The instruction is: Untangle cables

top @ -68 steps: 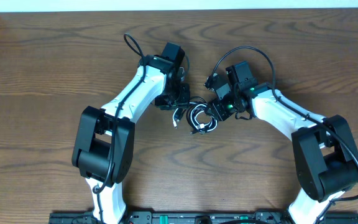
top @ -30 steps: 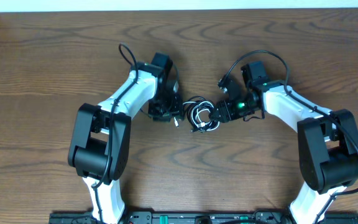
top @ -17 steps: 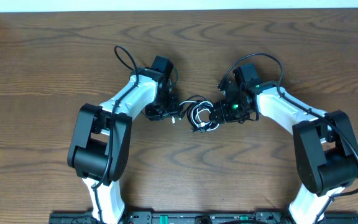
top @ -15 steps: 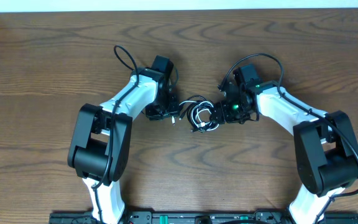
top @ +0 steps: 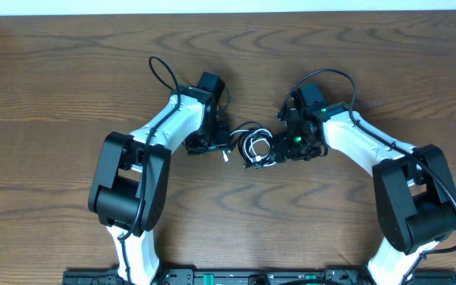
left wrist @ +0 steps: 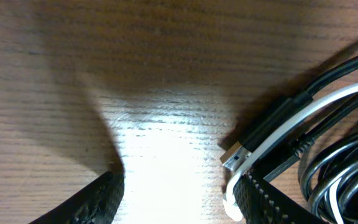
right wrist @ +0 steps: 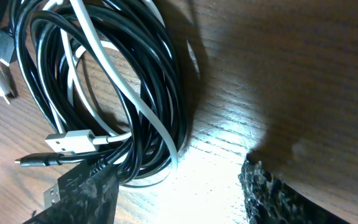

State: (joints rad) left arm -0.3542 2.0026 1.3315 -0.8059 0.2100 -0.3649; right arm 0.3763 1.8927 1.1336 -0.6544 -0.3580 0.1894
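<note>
Where the two arm bases stand at the near edge of the worktop [top: 54, 95], the left arm [top: 161, 127] and the right arm [top: 362, 142] reach away and bend in toward each other over the middle of the wood. Between them lie the cables [top: 253, 148], a small coil of black and white cords flat on the worktop, with the left gripper [top: 216, 144] just beside its left side and the right gripper [top: 279, 148] just beside its right. In the left wrist view the left gripper's fingertips stand apart with brightly lit wood between them and nothing clamped. Just beyond the finger [left wrist: 272, 202] on the right of that view, a black plug [left wrist: 238, 155] with a metal end points into the gap, a white cord runs alongside it, and the rest of the coil runs off to the right. In the right wrist view the right gripper's jaws also stand apart, gripping nothing. The coil's near rim lies just ahead of the gap, a flat white plug [right wrist: 67, 142] and a thin black plug [right wrist: 36, 160] lie near the finger [right wrist: 86, 196] on the left of that view, and black loops threaded with a white cord fill the upper left. Beyond the cables the dark grain runs on to a pale strip [top: 212, 5] at the far edge.
</note>
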